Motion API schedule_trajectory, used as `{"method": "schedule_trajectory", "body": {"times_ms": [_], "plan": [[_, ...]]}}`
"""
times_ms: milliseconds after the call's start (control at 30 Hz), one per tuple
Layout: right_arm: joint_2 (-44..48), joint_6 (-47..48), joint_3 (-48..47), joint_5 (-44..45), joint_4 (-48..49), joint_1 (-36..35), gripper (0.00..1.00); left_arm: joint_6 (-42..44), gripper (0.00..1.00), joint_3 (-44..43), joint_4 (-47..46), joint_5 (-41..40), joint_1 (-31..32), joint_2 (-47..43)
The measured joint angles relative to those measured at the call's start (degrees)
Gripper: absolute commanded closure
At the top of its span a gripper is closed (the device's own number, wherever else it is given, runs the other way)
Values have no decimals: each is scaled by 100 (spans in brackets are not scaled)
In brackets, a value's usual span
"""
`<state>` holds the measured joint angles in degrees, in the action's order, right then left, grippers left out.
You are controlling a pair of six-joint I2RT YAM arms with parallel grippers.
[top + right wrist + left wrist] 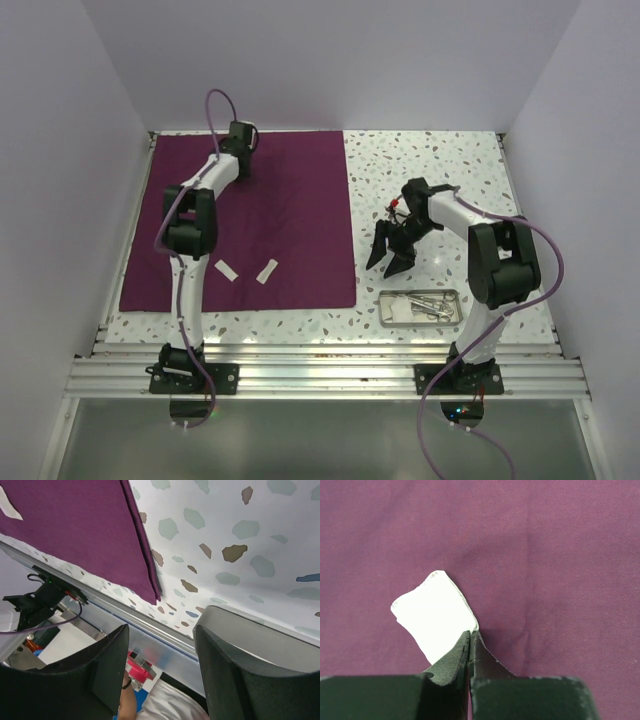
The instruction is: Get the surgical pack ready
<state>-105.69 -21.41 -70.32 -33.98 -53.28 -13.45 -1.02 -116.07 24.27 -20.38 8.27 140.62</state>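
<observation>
Left end effector [470, 636] clamped on rumpled white gauze pad [432, 615] over matte plum cloth [545, 555]; right end effector [161, 630] apart

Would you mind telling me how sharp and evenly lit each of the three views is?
Top view: evenly lit, sharp, soft shadows. Left wrist: gauze blown out white, cloth sharp. Right wrist: near fingers dark and soft, table sharp.
</observation>
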Motion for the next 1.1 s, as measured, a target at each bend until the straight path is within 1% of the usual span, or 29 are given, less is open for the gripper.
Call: {"method": "schedule_trajectory", "body": {"times_ms": [233, 333, 433, 533, 633, 733, 800, 867, 967, 1100], "plan": [[0, 0, -127, 9, 7, -81, 40, -101, 100, 20, 151, 11, 0, -129], [7, -35, -216, 9, 4, -219, 40, -240, 100, 358, 273, 136, 0, -608], [79, -203, -256, -15, 61, -352, 39, -369, 100, 968, 385, 356, 2, -1473], [186, -474, -323, -66, 87, -466, 37, -483, 100, 1757, 470, 688, 22, -2688], [236, -789, -588, -175, 127, -586, 34, -560, 100, 2522, 509, 1172, 109, -4011], [317, -1209, -817, -317, 286, -772, 32, -627, 100, 3287, 560, 1585, 374, -5302], [415, -1587, -973, -382, 417, -990, 30, -754, 100, 3851, 651, 1902, 728, -6251], [511, -1974, -1126, -448, 560, -1250, 28, -898, 100, 4262, 684, 2212, 1080, -6948], [693, -2479, -1373, -448, 719, -1609, 23, -1141, 100, 4824, 706, 2509, 1482, -7678], [918, -3222, -1711, -367, 861, -1963, 23, -1532, 100, 5556, 702, 2804, 1928, -8231]]}}
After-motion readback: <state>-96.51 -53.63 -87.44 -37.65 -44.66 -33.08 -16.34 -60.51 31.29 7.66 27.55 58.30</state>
